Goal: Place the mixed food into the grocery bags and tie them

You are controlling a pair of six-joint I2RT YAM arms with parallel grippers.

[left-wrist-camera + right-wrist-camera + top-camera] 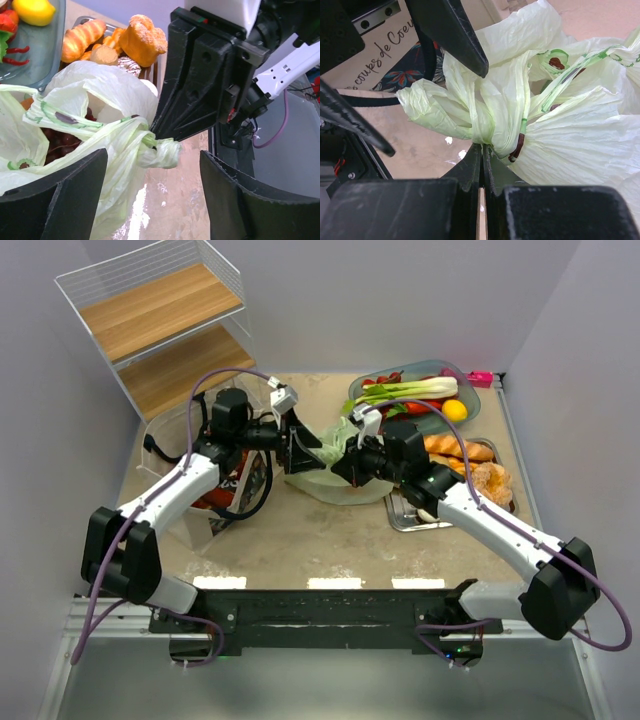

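Observation:
The pale-green grocery bag (335,468) lies at the table's middle, its handles twisted into a knot (162,152). My right gripper (482,149) is shut on the twisted handle just beside that knot (495,120). From the left, my left gripper (152,195) stands open, its fingers (55,195) on either side of the knot and not touching it. Dark grapes (55,145) show inside the bag. The beige tote (228,485) stands at the left behind the left arm. Leek (405,390), lemon (455,410) and croissants (455,448) lie at the right.
A glass tray (470,390) of vegetables sits far right, with a metal tray (405,520) of bread and pastries nearer. A wire-and-wood shelf (160,325) stands at the back left. Walls close in the table on three sides.

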